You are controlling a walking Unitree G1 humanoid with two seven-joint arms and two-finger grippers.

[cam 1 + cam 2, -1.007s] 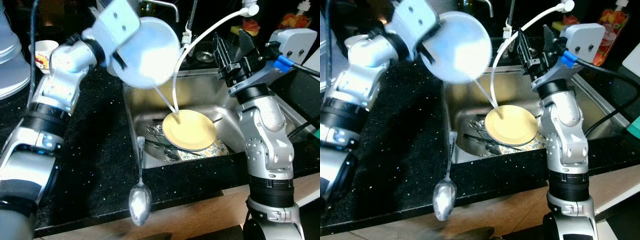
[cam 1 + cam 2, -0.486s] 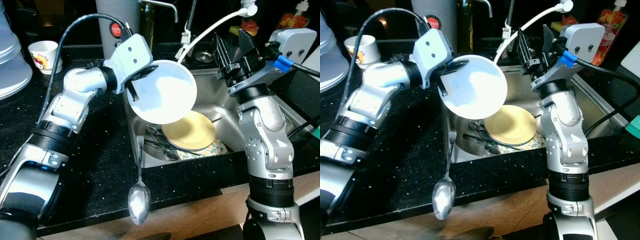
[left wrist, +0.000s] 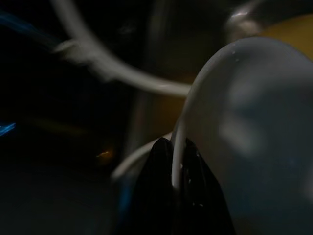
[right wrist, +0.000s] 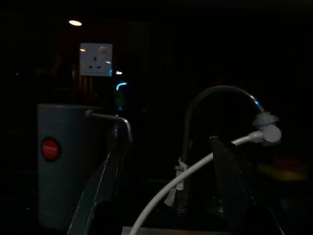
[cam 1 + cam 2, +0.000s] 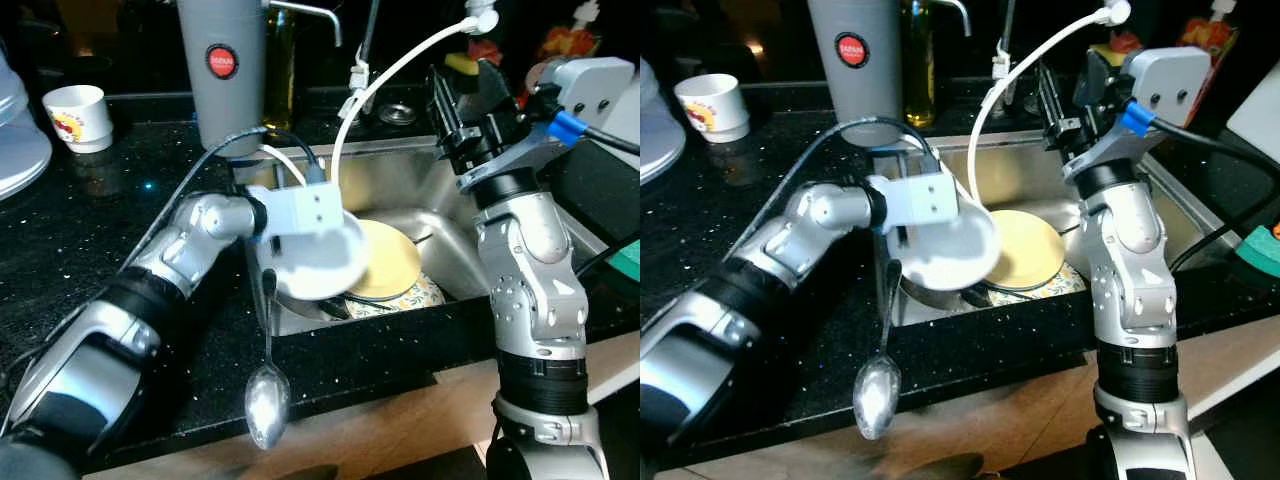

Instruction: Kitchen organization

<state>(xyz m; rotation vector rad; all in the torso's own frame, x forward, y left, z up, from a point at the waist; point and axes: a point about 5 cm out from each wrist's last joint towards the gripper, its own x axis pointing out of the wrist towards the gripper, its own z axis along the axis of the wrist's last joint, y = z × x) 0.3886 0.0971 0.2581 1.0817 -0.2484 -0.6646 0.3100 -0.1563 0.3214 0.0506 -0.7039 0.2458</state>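
White and round, the ceramic plate [image 5: 312, 262] is down low over the left side of the stainless steel sink [image 5: 420, 170], pinched at its rim by the left claw [image 3: 172, 169], whose two black fingers are closed tight either side of the edge. An edge grip like that keeps the face of the plate clear, so it can be laid flat or slid onto a stack, I'd say. It hangs tilted, partly overlapping the round yellow plate [image 5: 390, 258] that lies in the basin. Under the yellow one there's a patterned plate [image 5: 420, 295] peeking out, plus some dark cutlery, hard to make out. So the sink is the holding bin for dirty crockery, and the white plate looks to be joining or leaving it; which one I cannot tell.

Over at the sink's right edge the right claw [image 5: 470, 110] is held high, fingers spread wide and gripping nothing, parked well out of the way. A long metal spoon [image 5: 265, 400] lies across the black speckled counter [image 5: 120, 230], bowl poking past the front edge, a knock-off risk. At the back edge stand a tall grey canister [image 5: 220, 70] and a small white cup [image 5: 80, 112].
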